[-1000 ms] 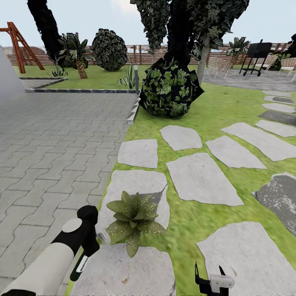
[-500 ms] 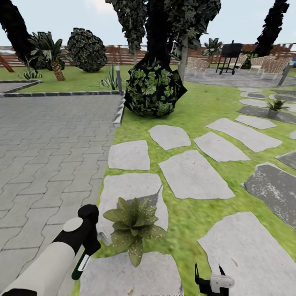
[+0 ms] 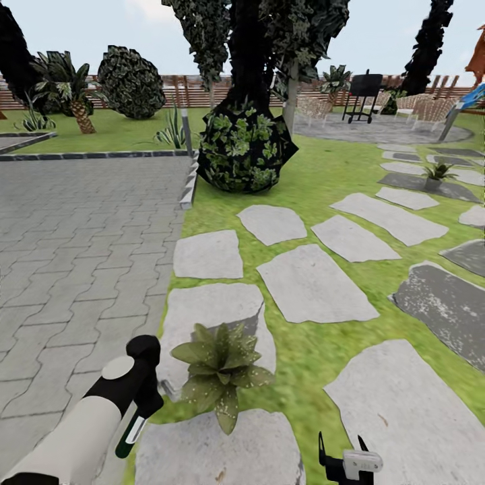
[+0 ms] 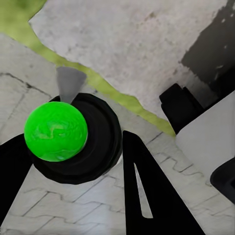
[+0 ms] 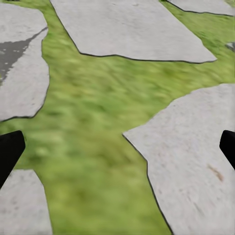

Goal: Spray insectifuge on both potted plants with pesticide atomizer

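The nearer potted plant (image 3: 219, 367), a low rosette of mottled leaves, sits on a stepping stone in the garden just right of my left gripper (image 3: 139, 407). That gripper is shut on the pesticide atomizer (image 3: 129, 434), whose green and white body hangs below the hand. In the left wrist view the atomizer (image 4: 56, 131) shows a bright green cap on a black round body between my black fingers (image 4: 147, 196), its pale grey nozzle (image 4: 68, 83) pointing at the stone. The second potted plant (image 3: 436, 174) stands far off at the right. My right gripper (image 3: 342, 450) hangs open over grass (image 5: 98, 122).
A grey paved area (image 3: 74, 229) with a kerb (image 3: 188, 185) lies to the left. Flat stepping stones (image 3: 313, 283) cross the lawn towards the right. A big round bush (image 3: 246, 145) and a tree trunk stand ahead, with a black grill (image 3: 364, 91) and wooden fence (image 3: 188, 91) beyond.
The head view has swung to the right, so the whole scene has shifted left and the far potted plant has come into view. Both arms hold the same place in the picture.
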Robot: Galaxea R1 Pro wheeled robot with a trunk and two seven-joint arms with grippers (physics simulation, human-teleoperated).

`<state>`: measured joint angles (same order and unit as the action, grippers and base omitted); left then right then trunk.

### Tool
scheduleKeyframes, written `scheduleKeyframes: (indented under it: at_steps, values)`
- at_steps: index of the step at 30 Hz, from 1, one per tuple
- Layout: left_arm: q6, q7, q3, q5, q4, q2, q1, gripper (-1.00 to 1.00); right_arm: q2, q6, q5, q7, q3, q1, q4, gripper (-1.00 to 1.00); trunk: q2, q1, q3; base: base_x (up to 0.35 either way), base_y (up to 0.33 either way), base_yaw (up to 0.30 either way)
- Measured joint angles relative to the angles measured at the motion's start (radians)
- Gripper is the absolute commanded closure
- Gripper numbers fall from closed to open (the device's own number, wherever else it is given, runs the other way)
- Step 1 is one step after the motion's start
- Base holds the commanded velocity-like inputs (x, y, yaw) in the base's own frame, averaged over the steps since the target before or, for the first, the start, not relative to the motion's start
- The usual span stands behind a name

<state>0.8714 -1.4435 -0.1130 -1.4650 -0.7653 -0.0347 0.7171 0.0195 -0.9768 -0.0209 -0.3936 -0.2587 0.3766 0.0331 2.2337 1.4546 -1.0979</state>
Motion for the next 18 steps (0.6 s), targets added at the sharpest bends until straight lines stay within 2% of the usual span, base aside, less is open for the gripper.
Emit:
scheduleKeyframes:
  at_steps: [4,7,11,18]
  values:
    - [0.000,0.001,0.002,0.000,0.000,0.001,0.001,1.00,0.002,0.000,-0.001,0.000,0.000,0.000,0.000,-1.00,0.000,0.000,0.000,-0.086,0.268,-0.091]
    - [0.001,0.001,0.002,0.000,0.000,0.002,0.001,1.00,0.002,0.000,-0.001,0.000,0.000,0.000,0.000,-1.00,0.000,0.000,0.000,-0.183,0.233,-0.264]
    - [0.001,0.001,0.002,0.000,0.000,0.006,0.001,1.00,0.002,0.000,-0.003,-0.001,0.000,0.000,0.000,-1.00,0.000,0.000,0.000,-0.186,0.078,-0.295]
    - [0.002,0.001,0.004,-0.001,-0.002,0.007,0.004,1.00,0.002,0.000,-0.003,-0.001,0.001,0.000,0.000,-1.00,0.000,0.000,0.000,0.049,0.279,-0.300]
